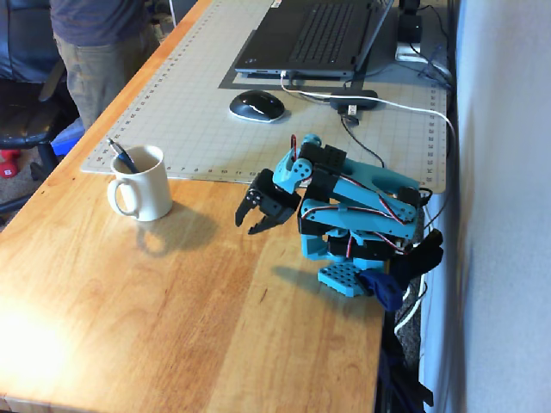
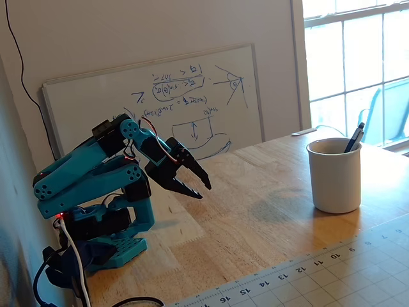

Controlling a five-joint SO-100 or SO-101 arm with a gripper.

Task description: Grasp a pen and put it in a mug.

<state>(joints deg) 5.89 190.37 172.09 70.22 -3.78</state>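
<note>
The cream-white mug (image 1: 142,191) (image 2: 333,178) stands upright on the wooden table, its handle toward the camera in one fixed view. The dark pen (image 1: 120,156) (image 2: 354,138) stands inside the mug, its top leaning over the rim. My blue arm is folded back over its base. Its black gripper (image 1: 248,224) (image 2: 203,190) hangs just above the table, well apart from the mug. The jaws stand open with nothing between them.
A grey cutting mat (image 1: 198,103) (image 2: 332,275) lies behind the mug with a black mouse (image 1: 256,106) and a laptop (image 1: 310,39) on it. A whiteboard (image 2: 160,96) leans on the wall. A person (image 1: 95,43) stands at the table's far left corner. Cables (image 1: 396,107) run near the base.
</note>
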